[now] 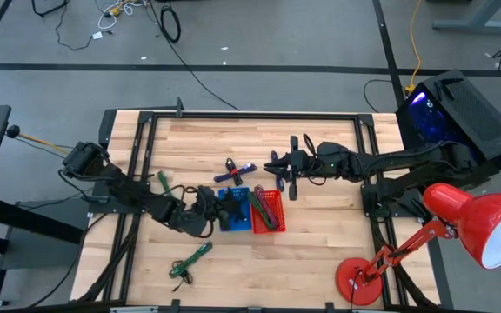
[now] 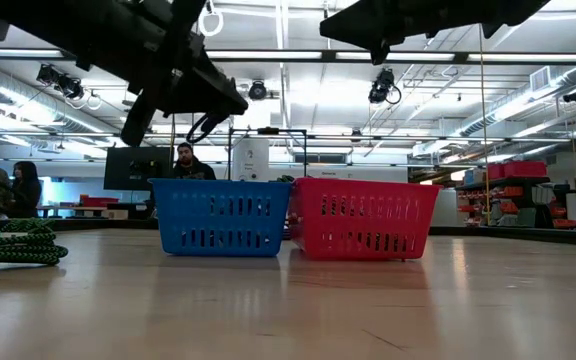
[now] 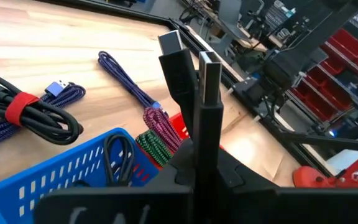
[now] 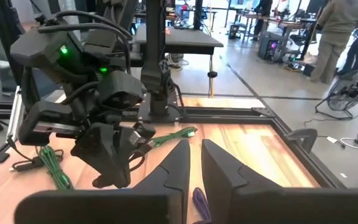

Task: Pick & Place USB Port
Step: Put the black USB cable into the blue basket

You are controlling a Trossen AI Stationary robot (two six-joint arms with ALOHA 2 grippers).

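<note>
A blue basket (image 1: 233, 209) and a red basket (image 1: 267, 209) stand side by side mid-table; they also show in the low view, blue (image 2: 218, 216) and red (image 2: 363, 218). The blue basket (image 3: 61, 174) holds a black cable, the red one several braided cables (image 3: 157, 127). A purple-blue USB cable bundle (image 1: 234, 171) lies on the wood beyond the baskets. My left gripper (image 1: 205, 207) hovers over the blue basket, its fingers (image 3: 180, 59) shut and empty. My right gripper (image 1: 276, 164) hovers beyond the red basket, part open and empty (image 4: 195, 163).
A green cable (image 1: 190, 259) lies near the front edge, and another green cable (image 1: 163, 182) lies at the left. A black cable with a red tie (image 3: 27, 112) lies beside the purple bundle. A red lamp (image 1: 459, 230) stands at the right front. People stand in the room behind.
</note>
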